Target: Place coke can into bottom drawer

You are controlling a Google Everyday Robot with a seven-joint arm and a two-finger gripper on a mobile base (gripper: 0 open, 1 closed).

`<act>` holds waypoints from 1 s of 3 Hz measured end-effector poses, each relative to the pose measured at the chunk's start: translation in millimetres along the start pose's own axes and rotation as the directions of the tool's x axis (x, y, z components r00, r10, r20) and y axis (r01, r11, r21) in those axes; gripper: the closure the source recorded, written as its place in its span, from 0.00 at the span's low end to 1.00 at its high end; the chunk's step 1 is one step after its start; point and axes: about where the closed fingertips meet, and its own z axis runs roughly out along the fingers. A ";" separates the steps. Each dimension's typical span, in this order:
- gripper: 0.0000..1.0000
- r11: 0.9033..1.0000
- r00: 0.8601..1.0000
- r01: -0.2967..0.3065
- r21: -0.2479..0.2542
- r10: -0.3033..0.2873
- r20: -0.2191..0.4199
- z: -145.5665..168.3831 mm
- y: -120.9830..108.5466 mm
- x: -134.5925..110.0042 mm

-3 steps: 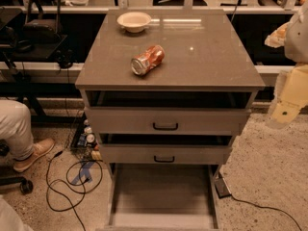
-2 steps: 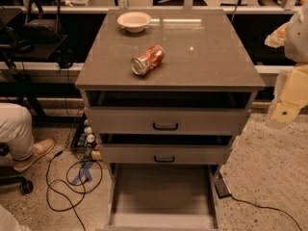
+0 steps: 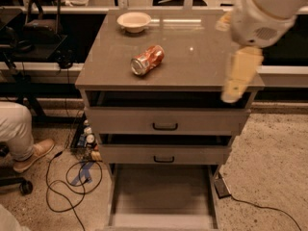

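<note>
The coke can [image 3: 147, 59] lies on its side on the grey cabinet top [image 3: 192, 64], left of centre, silver end toward the front left. The bottom drawer [image 3: 163, 196] is pulled out below the two upper drawers, and its flat floor holds nothing. My gripper [image 3: 239, 76] hangs at the cabinet's front right corner, well to the right of the can, with the white arm above it. It holds nothing that I can see.
A cream bowl [image 3: 134, 21] sits at the back left of the top. The two upper drawers [image 3: 165, 121] with black handles are slightly ajar. A seated person's leg and shoe [image 3: 24, 138] and loose cables [image 3: 72, 177] are on the floor at left.
The arm and gripper have swung in from the right edge of the view to over the cabinet's front right corner. The can, bowl and drawers have not moved.
</note>
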 end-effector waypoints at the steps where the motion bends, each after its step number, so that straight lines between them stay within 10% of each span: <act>1: 0.00 0.984 0.984 0.177 -0.029 -0.176 0.031 47.3 -36.1 -58.6; 3: 0.00 0.978 0.977 0.211 0.006 -0.211 0.041 54.2 -50.0 -63.2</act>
